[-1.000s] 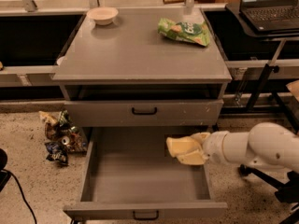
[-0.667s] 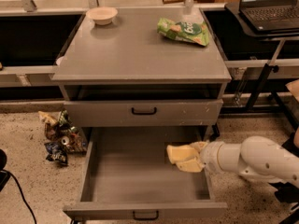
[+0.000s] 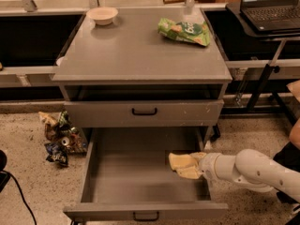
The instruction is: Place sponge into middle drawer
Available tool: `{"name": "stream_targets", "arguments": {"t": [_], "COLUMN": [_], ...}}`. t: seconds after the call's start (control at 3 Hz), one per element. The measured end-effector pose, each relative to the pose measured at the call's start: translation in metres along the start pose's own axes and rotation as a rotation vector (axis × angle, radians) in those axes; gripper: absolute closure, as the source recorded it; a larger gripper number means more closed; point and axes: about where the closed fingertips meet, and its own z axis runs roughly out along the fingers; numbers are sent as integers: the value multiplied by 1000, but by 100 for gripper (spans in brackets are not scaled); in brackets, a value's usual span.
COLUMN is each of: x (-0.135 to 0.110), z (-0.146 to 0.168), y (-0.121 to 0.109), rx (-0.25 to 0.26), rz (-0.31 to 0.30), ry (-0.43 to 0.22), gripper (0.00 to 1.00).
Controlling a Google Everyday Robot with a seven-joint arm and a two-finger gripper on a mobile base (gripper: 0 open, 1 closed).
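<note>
The pale yellow sponge is inside the open middle drawer, at its right side, low over the drawer floor. My gripper reaches in from the right on a white arm and is opening around the sponge, which hides most of the fingers. The drawer is pulled fully out, with its black bar handle at the front edge. The handled grey drawer above it is closed.
A green snack bag and a pale bowl lie on the cabinet top. Crumpled wrappers litter the floor at the left. A laptop sits on a stand at the right.
My gripper has carried the sponge down and a little left, deeper into the open drawer. The arm has sunk lower over the drawer's right wall.
</note>
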Motion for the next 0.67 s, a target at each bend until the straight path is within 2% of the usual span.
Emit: {"name": "stream_targets", "arguments": {"t": [0.67], "x": [27], "z": [26], "y": [-13], "rx": [-19], "rz": [68], "ry": [-4], "gripper": [35]}}
